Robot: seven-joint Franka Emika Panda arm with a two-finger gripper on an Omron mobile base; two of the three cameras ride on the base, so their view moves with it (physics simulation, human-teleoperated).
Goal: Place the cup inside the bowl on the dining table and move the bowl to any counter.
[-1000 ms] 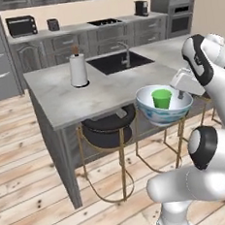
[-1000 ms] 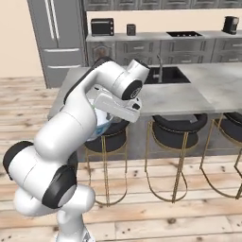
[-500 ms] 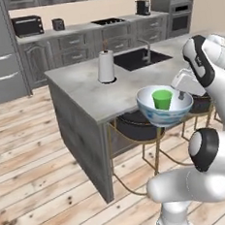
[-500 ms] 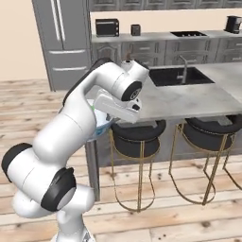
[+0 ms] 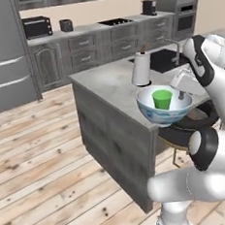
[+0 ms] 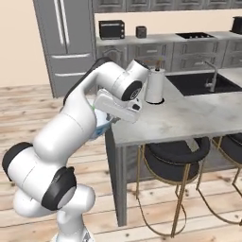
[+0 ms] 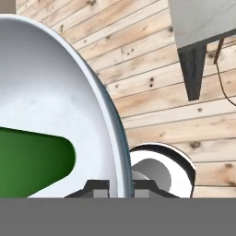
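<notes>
Claw [image 7: 117, 188] tips are mostly cut off at the frame edge, but they pinch the bowl [image 5: 164, 110] rim, one each side. Glossy white inside, blue-patterned outside. Cup [image 5: 162, 99], plain green, sits inside it. Bowl hangs off the marble table [image 5: 113, 85] corner, wood plank floor [image 7: 156, 73] beneath the claw.

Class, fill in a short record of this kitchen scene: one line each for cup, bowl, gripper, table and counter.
cup: green, upright inside the bowl
bowl: off the table, held in the air past the table's end, above the wood floor
gripper: shut on the bowl's rim, one finger each side
table: holds a paper towel roll and sink
counter: along the back wall, with toaster
</notes>
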